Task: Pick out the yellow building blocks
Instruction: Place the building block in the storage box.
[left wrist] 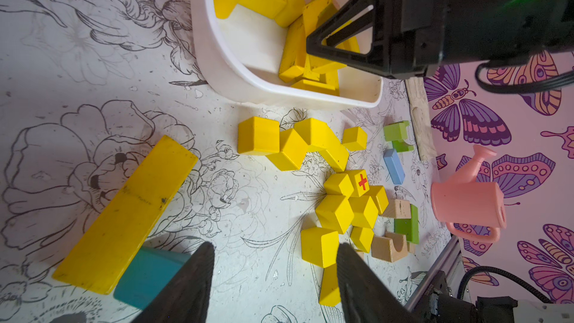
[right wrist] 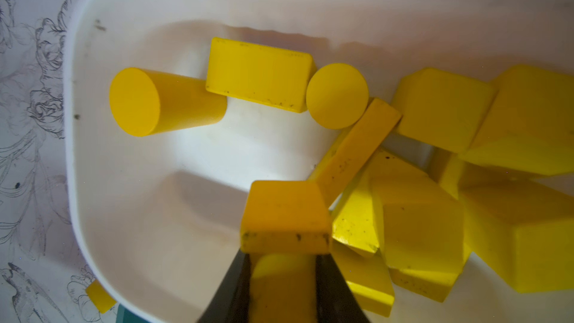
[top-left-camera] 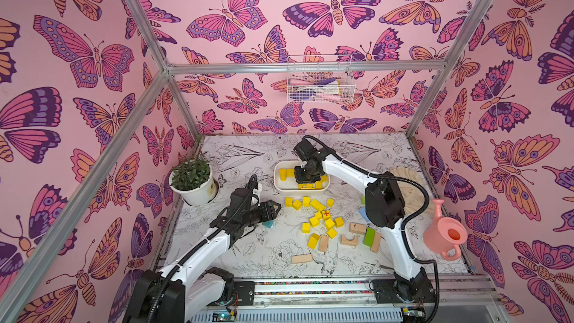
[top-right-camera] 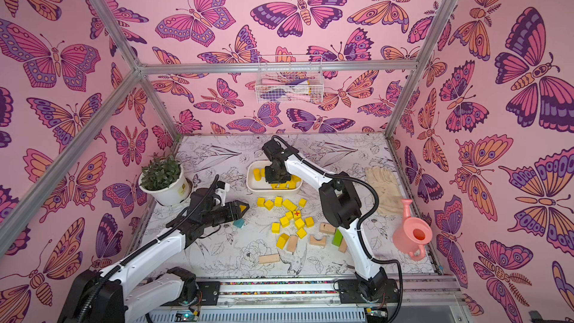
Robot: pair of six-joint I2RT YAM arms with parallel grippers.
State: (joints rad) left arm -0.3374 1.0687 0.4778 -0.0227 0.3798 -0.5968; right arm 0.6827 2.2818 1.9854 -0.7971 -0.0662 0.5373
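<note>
Right claw (right wrist: pixel 283 262): closed on a yellow slab (right wrist: pixel 285 212), which fills the gap between the fingers and sticks out past their tips.
Slab's place: over the white tub (right wrist: pixel 70 119), just beside the heap of yellow blocks (right wrist: pixel 435 212) already inside. Whether it touches the slanted bar next to it cannot be told.
Relation for the drop: the slab points straight on from the fingers toward the tub floor. Bare floor lies on one side of it and the heap on the other, so letting go should land it inside the rim.
Left claw (left wrist: pixel 275 253): jaws apart with nothing between them, hovering low over the table (top-left-camera: pixel 248 253).
Long yellow bar (left wrist: pixel 127 212): flat on the table, off to the side of one finger rather than between the two. Its long axis slants across the line of the jaws, and one end touches a teal block (left wrist: pixel 146 274).
Loose yellow blocks (left wrist: pixel 334 212): clustered ahead of the left claw, on the other finger's side, with the red-cross cube (left wrist: pixel 360 181) among them. Tan blocks (top-left-camera: pixel 357 228) and a green block (top-left-camera: pixel 369 237) lie just beyond.
Nearer arm: the left, for both the bar and the cluster, since the right one is busy over the tub.
Likely need: the left claw must turn square to the bar before closing.
</note>
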